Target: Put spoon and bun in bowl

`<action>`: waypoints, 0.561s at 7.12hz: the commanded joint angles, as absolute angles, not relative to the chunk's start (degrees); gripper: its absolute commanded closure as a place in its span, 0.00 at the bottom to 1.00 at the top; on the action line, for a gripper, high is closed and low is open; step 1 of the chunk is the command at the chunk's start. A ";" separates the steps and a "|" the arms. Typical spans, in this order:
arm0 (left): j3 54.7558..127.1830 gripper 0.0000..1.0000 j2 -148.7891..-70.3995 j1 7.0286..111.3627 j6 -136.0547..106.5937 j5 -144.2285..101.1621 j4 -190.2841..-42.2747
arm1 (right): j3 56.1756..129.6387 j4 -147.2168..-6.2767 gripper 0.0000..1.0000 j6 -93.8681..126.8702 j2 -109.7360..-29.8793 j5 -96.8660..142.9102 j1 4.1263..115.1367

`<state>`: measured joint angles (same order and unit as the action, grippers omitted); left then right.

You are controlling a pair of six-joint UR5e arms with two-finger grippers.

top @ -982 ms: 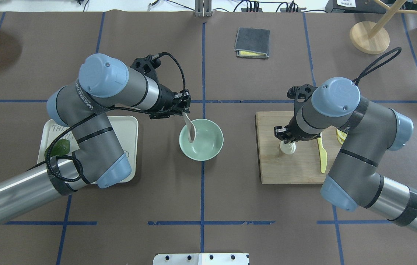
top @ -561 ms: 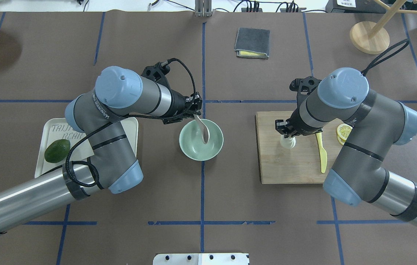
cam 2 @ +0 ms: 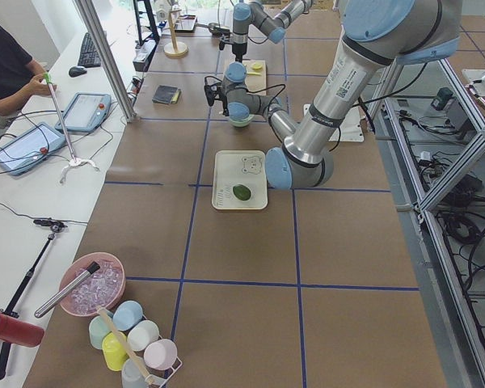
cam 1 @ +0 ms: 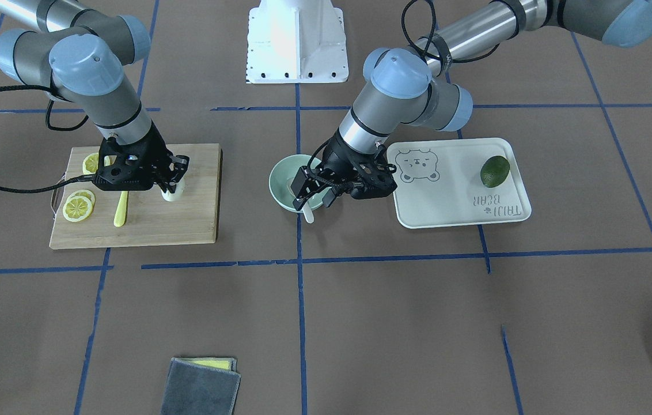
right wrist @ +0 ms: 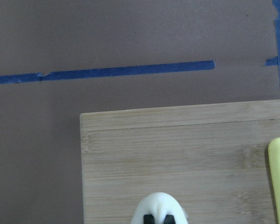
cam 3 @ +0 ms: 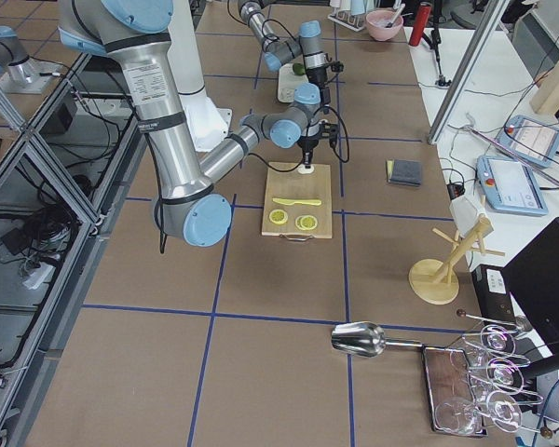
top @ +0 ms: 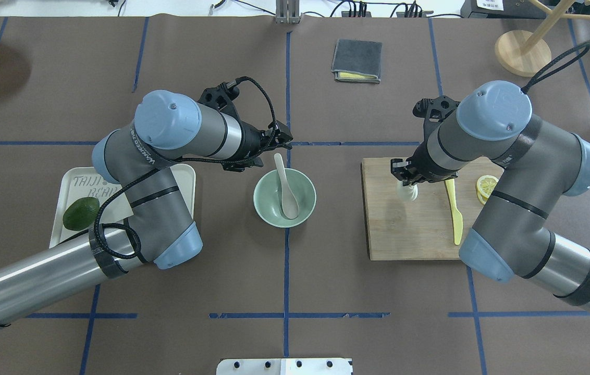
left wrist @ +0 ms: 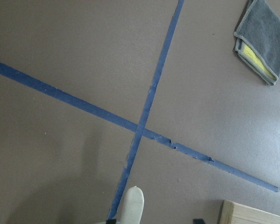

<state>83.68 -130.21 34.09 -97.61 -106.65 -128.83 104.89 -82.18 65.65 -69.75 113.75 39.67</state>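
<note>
We judge the bun (top: 408, 195), over the board (top: 409, 234) right of centre, soft and light; the right gripper (top: 407, 183) pinches its peak, while the left gripper (top: 284, 139) gapes empty beside the spoon (top: 287, 190) in the mid-frame bowl (top: 261, 208).

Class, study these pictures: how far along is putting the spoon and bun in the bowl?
Done: the spoon lies in the bowl, and the left gripper stands open above its handle. In hand: the right gripper holds the bun just above the cutting board. Left: carrying it to the bowl.
</note>
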 commanded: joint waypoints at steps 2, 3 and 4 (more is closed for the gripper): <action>88.73 0.00 -126.33 37.07 -94.33 -113.77 -126.14 | 105.55 -81.92 1.00 66.09 -65.94 113.91 38.51; 93.55 0.00 -124.21 38.48 -87.26 -114.17 -119.08 | 105.12 -82.00 1.00 66.79 -62.87 113.38 36.49; 96.56 0.00 -124.19 39.80 -80.14 -114.08 -110.39 | 104.94 -82.00 1.00 66.88 -60.49 113.38 35.78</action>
